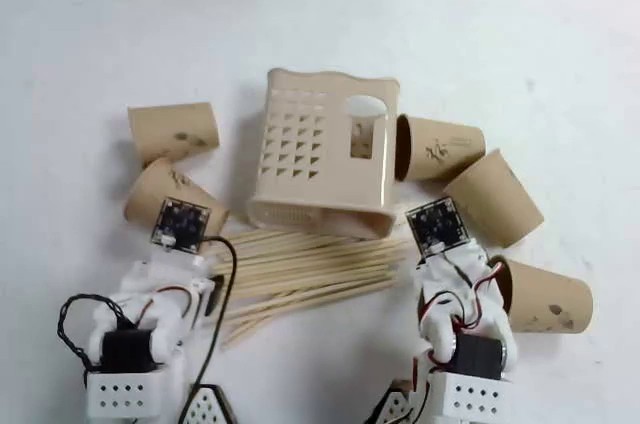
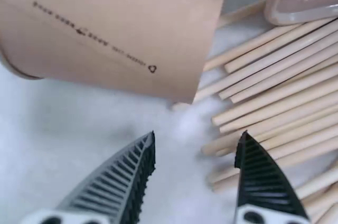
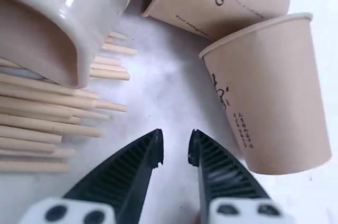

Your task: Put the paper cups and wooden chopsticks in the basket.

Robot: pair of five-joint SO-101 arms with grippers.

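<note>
Brown paper cups [image 1: 173,132]: five, all lying on their sides on the white table [image 1: 560,54], none in the basket. Two lie left of the beige perforated plastic basket [image 1: 325,149], three lie right of it. The basket is tipped on its side mid-table, mouth toward the arms. Pale wooden chopsticks [image 1: 310,269] lie in a loose fan on the table just in front of that mouth, between the two arms. Some ends reach the rim (can't tell if any are actually inside).

Left gripper [image 2: 196,139]: jaws spread wide, nothing between them. It sits over bare table with the nearer left cup [image 2: 105,34] just ahead and chopstick ends beside one finger.

Right gripper [image 3: 175,142]: jaws almost together with a thin gap, pinching nothing. It is low over the table between the chopstick tips and the nearest right-side cup [image 3: 264,92].

Progress, as a judgement: zero. Nothing is loaded and nothing is held. All five cups and the whole chopstick pile are left to do. The basket probably needs standing up, or things need pushing in through the sideways mouth. The left arm looks best placed for a first cup grab.
</note>
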